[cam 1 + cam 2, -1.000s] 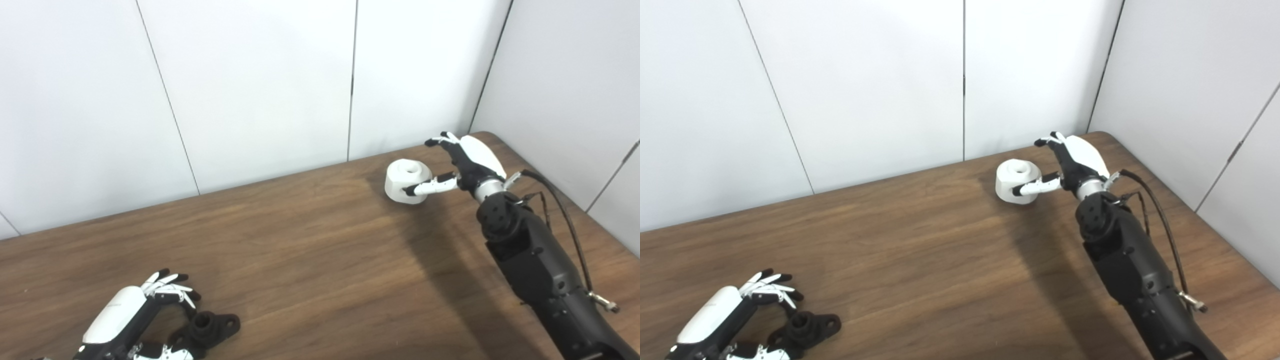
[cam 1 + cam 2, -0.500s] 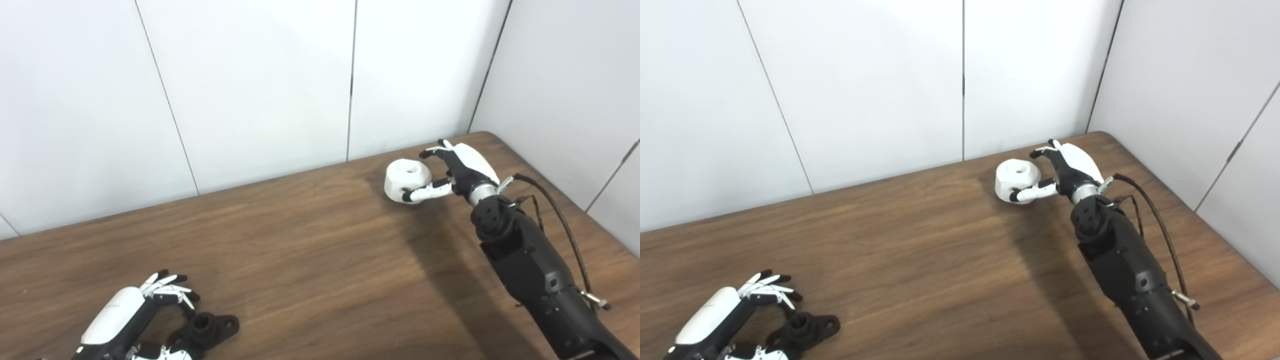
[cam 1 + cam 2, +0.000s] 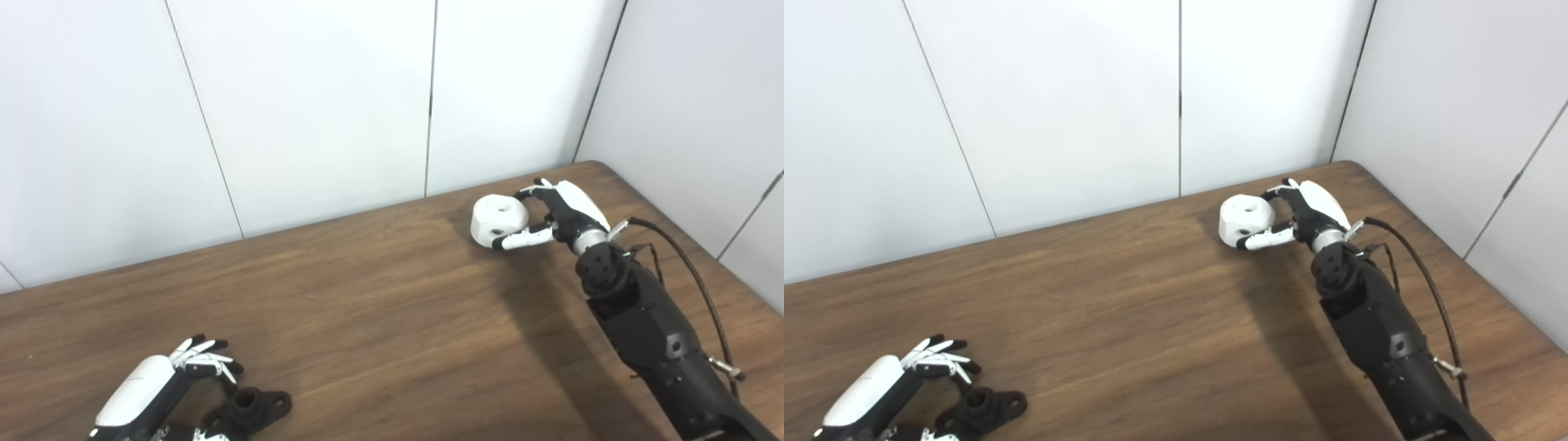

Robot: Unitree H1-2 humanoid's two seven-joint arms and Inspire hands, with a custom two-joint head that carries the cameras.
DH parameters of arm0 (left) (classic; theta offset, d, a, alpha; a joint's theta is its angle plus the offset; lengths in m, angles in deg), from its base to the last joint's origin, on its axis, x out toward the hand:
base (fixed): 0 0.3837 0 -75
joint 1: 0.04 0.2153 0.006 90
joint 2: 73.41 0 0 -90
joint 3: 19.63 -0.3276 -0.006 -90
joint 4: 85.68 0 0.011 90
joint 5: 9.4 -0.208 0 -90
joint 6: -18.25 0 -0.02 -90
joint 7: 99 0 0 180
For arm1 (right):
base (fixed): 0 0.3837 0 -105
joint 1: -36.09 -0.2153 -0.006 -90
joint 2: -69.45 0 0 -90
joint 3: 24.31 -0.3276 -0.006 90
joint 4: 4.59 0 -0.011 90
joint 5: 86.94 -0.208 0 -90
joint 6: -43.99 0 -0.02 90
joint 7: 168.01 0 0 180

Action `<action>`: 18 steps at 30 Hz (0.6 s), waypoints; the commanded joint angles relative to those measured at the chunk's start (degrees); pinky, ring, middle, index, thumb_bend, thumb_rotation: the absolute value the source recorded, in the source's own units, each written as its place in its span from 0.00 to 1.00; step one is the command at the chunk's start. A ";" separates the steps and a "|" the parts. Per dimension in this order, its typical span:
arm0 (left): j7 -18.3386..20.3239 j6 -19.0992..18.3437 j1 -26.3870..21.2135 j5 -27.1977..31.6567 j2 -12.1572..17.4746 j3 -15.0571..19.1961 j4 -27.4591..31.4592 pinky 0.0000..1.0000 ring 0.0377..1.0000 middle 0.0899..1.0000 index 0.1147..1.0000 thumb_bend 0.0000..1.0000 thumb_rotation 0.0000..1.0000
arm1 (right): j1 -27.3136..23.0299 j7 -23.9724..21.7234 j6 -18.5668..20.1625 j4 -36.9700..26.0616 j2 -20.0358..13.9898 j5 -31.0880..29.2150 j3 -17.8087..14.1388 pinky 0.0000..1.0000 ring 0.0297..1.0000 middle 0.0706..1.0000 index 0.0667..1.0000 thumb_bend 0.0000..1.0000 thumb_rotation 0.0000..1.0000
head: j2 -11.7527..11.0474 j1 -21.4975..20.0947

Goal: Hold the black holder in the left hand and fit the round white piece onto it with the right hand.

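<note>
The wooden counter (image 3: 367, 318) fills the lower part of both views, backed by pale wall panels (image 3: 306, 104). It carries only the two parts of the task, and they lie well apart, at opposite ends.

The right arm (image 3: 649, 331) is the biggest thing on it, reaching from the bottom edge toward the far right corner. At its end the right hand (image 3: 554, 211) is curled around the round white piece (image 3: 499, 217): the thumb lies against the near side of the piece and the fingers (image 3: 1274, 193) hook over its far rim. The hand looks closed on the piece, though whether the piece is lifted or rests on the counter cannot be told from these views.

At the near left corner the left hand (image 3: 162, 392) sits with its fingers bent and spread over the black holder (image 3: 251, 407), which lies flat on the wood just beside the fingertips. The thumb is partly cut off by the bottom edge, so a firm grip cannot be confirmed; the hand seems to be open around the holder rather than holding it.

By this reading the task is at its start. Both parts are being secured, neither is clearly raised, and bringing them together and seating the white piece on the holder are all left to do.
</note>
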 commanded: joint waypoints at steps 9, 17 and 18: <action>1.23 -0.56 0.78 0.51 1.59 0.66 2.22 1.00 0.90 0.68 0.42 0.52 0.04 | -2.57 3.61 -2.25 0.51 -0.71 -0.49 -0.73 0.80 1.00 0.97 0.73 0.94 0.32 | 0.05 0.10; 1.34 -1.36 1.32 0.43 1.85 0.77 3.23 1.00 0.90 0.68 0.42 0.52 0.04 | -2.22 11.71 -9.04 3.47 1.34 -2.32 -2.37 0.80 0.97 0.89 0.62 0.85 0.19 | -0.03 0.00; 1.27 -1.12 1.39 0.55 1.90 0.81 3.23 1.00 0.90 0.68 0.42 0.52 0.04 | -2.27 12.67 -9.73 3.93 1.49 -2.18 -2.30 0.80 0.97 0.89 0.61 0.84 0.18 | -0.07 0.05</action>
